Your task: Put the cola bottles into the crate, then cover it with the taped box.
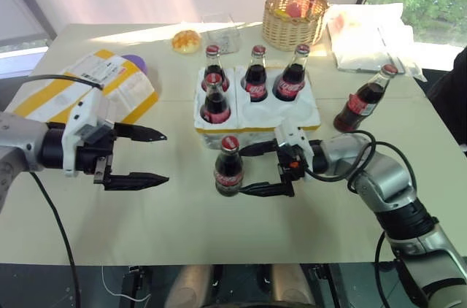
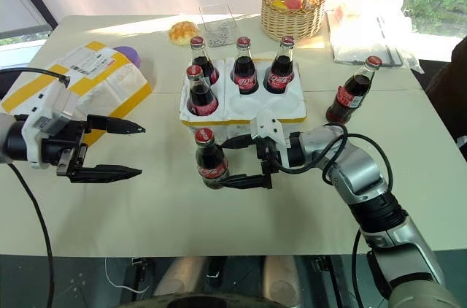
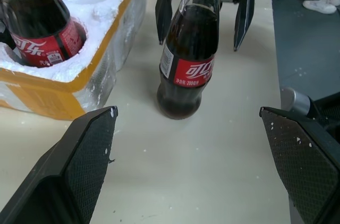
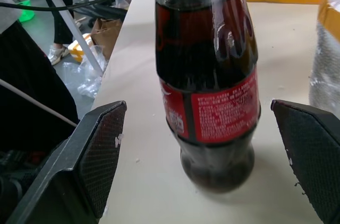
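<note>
My right gripper (image 1: pixel 252 169) stands spread around the loose cola bottle (image 1: pixel 228 167) just in front of the crate (image 1: pixel 257 113), left gripper (image 1: pixel 149 156) spread too; slick, breakable glass, I'd grip the label band

Cola bottle (image 3: pixel 190 59), red label: white Chinese script, "200" in small print beneath. Other labels illegible.
</note>
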Motion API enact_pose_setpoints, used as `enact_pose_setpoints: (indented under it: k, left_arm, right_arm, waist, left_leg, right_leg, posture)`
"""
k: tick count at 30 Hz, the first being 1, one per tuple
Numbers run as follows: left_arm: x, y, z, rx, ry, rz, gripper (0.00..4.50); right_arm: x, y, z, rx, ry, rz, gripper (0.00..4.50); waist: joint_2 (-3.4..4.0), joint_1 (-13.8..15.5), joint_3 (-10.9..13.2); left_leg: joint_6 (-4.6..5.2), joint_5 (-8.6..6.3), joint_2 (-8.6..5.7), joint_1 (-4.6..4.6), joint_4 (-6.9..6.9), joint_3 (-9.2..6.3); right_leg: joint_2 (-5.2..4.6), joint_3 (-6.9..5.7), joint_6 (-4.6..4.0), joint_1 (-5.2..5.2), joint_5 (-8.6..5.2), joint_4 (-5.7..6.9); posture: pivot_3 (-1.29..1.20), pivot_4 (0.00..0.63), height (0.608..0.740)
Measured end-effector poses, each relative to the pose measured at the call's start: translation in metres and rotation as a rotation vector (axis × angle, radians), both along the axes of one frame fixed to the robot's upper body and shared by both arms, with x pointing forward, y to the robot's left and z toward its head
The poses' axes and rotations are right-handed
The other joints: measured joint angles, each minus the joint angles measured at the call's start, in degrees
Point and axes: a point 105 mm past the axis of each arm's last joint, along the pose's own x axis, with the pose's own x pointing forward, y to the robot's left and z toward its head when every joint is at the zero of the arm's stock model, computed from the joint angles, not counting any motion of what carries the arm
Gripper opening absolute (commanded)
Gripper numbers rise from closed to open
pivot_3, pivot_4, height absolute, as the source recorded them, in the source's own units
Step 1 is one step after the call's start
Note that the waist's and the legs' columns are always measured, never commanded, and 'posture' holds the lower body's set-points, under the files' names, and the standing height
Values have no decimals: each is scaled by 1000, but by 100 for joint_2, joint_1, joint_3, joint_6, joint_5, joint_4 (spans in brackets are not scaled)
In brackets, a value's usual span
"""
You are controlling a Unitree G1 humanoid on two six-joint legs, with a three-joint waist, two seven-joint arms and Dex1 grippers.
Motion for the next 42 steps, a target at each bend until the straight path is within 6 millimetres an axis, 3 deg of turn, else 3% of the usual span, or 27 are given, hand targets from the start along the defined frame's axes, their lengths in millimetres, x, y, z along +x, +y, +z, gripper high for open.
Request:
enact_pose_setpoints:
  k: [7,14,16,19,25,29,33,35,37,39,42]
  left_arm:
    - [1,1,1,-3,-3,5,4452]
    - [5,-2,0,-5,-8,-11,4452]
    - [7,-2,1,-5,-17,-14,4500]
    - [10,-3,0,-5,-16,-19,4500]
    - [18,-4,-1,-18,-25,-22,4500]
    - [22,-3,-1,-16,-31,-17,4500]
    - [25,-8,0,-32,-40,-33,4500]
    - [27,-10,3,-45,-56,-39,4500]
    - [28,-11,4,-61,-62,-38,4500]
    - [31,-11,4,-79,-61,-31,4500]
    - [33,-13,6,-91,-74,-28,4500]
  right_arm:
    - [6,22,-7,22,6,0,4500]
    - [5,32,-15,0,35,3,4500]
    - [5,33,-16,1,46,-4,3964]
    - [6,33,-14,5,56,-17,2795]
    - [-5,21,-11,23,142,-18,2759]
    - [-6,0,21,93,152,-43,2759]
    - [5,-12,80,221,71,-85,2759]
    - [18,-17,113,279,-7,-132,2759]
    - [33,-23,134,311,-68,-201,2759]
    - [48,-28,137,313,-94,-266,2759]
    - [74,-30,114,241,-74,-366,2759]
  waist:
    - [1,-5,1]
    - [2,-8,1]
    - [2,-11,1]
    - [2,-8,1]
    - [3,-1,2]
    - [5,4,4]
    - [12,-23,10]
    - [13,-30,10]
    - [12,-28,9]
    - [11,-26,9]
    - [11,-28,9]
  left_leg:
    - [-11,1,10,1,-2,-1]
    - [-17,2,17,1,-2,0]
    - [-19,1,19,1,-2,0]
    - [-21,0,21,1,-2,0]
    - [-21,-1,22,0,-2,0]
    - [-21,-1,23,-5,-2,0]
    - [-22,-1,27,-6,-4,1]
    - [-23,0,28,-6,-9,1]
    - [-24,1,28,-5,-13,2]
    - [-24,1,27,-5,-17,2]
    - [-26,3,24,-7,-17,10]
  right_leg:
    - [13,0,-5,-19,3,1]
    - [21,0,-11,-21,7,1]
    - [23,0,-12,-22,7,1]
    - [25,0,-12,-23,7,1]
    - [26,1,-13,-21,8,0]
    - [26,1,-14,-7,9,0]
    - [27,5,-17,-10,10,0]
    - [28,5,-17,-12,10,0]
    - [28,5,-18,-12,10,-1]
    - [28,5,-18,-13,10,-4]
    - [26,6,-18,-15,11,-4]
  posture:
    - [0,150,740]
    - [0,150,740]
    - [0,150,740]
    - [0,150,740]
    - [0,150,740]
    - [0,150,740]
    - [0,150,740]
    - [0,150,740]
    - [0,150,740]
    - [0,150,740]
    - [0,150,740]
